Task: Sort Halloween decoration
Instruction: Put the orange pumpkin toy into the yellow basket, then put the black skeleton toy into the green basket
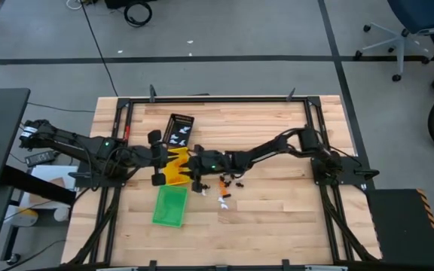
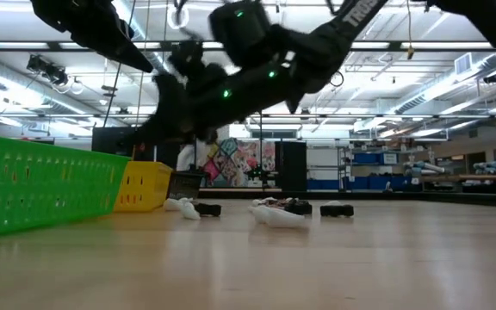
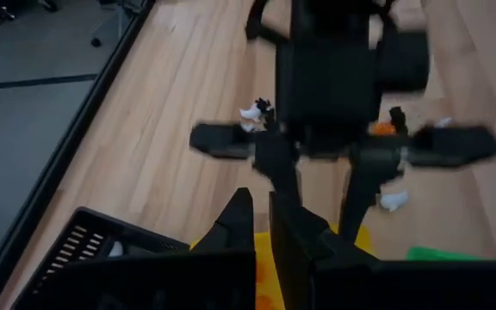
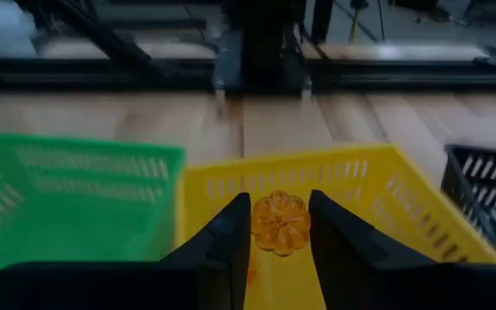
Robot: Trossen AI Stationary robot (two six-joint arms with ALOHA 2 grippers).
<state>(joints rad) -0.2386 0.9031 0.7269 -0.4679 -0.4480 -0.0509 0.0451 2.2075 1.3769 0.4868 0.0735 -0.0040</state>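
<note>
The right arm's fingers point(image 4: 281, 226) pinched an orange pumpkin trinket point(image 4: 281, 221) over the yellow tray point(image 4: 377, 185), while the left fingers point(image 3: 263, 226), closed on nothing, hovered just opposite; a skewed release might have bounced it into the green tray point(image 4: 67, 198) alongside.

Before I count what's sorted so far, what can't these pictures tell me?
- Yellow tray contents: both arms cover it in the high view; the right claw, holding an orange pumpkin, blocks the right wrist view.
- Loose trinkets: too small to identify from above.
- Black tray: white pieces too small to count.
</note>
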